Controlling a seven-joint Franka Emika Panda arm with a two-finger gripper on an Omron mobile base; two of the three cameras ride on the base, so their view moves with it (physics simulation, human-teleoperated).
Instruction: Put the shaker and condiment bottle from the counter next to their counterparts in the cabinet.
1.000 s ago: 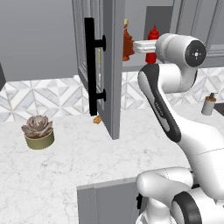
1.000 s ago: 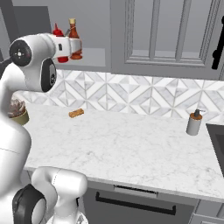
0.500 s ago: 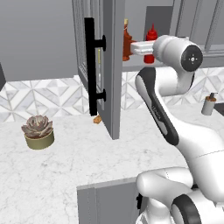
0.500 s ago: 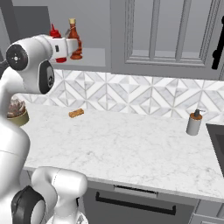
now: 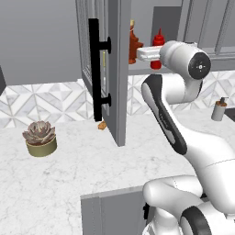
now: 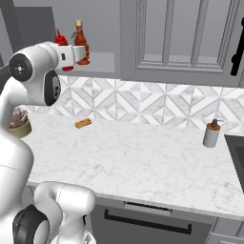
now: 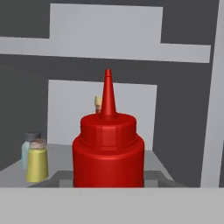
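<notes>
Far left of claw: cabinet door open. Left of claw in hand view: yellow shaker on shelf. Straight ahead, close: red condiment bottle upright in claw. Claw grip: holding the red bottle. Low right: grey pump bottle on counter.

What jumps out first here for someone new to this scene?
The bright red condiment bottle, front and centre in the hand view, held in the claw at the open cabinet's shelf. Left of it on the shelf stands the small yellow shaker. In the base views, the white arm reaches up to that shelf beside the dark orange-red bottle.
</notes>
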